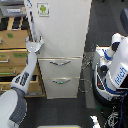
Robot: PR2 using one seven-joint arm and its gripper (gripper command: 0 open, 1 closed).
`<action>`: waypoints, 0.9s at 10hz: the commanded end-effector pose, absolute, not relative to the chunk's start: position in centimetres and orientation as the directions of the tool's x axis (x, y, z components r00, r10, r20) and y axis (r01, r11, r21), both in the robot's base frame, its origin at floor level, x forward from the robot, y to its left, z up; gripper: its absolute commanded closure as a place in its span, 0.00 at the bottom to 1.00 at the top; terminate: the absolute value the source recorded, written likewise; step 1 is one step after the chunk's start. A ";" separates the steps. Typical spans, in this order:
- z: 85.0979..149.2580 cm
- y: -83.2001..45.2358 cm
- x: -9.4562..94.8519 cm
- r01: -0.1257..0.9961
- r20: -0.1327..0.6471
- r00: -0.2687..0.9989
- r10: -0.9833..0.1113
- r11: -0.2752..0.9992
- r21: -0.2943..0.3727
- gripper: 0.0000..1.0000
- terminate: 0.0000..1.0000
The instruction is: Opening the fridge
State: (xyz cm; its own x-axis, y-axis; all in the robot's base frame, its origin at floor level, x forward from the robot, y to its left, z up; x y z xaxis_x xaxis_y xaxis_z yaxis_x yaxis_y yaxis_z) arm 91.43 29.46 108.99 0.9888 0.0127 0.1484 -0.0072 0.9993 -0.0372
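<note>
The end effector (35,46) is at the edge of the fridge (60,30) on the exterior view's left, at the lower part of the large upper door. Its pale fingers (39,42) are spread a little and reach to the door edge, but the picture is too coarse to tell if they pinch the edge or only touch it. Behind it, the forearm (26,70) goes down and toward the exterior view's left, tilted, with a grey and white cover and some dark lettering on it. Lower, the arm ends in a big rounded grey shell (11,107) at the bottom corner of the view.

The fridge is tall and stands in the middle of the view. Its surface is smooth, flat and white. The upper door carries a small square sticker (43,8) with a green figure, near its top. Under the door there are two drawers, one above the other, each with a curved silver handle (60,63).

Just beside the fridge, on the exterior view's left, stands a tan wooden cabinet (14,52) with several drawers; the arm passes in front of it. On the exterior view's right, well apart from the fridge, there is a second robot (116,67) with a rounded white and blue body and dark cables at its base. The floor (97,22) is dark grey and looks matte.
</note>
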 end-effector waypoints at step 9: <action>104.9 32.1 93.4 0.046 0.138 0.990 -0.037 0.997 -0.062 1.00 0.00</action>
State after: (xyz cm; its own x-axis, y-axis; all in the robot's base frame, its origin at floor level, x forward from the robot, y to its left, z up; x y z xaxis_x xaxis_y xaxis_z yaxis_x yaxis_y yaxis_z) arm 93.18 31.46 108.61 0.9894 -0.0235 0.1435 0.0335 0.9972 -0.0672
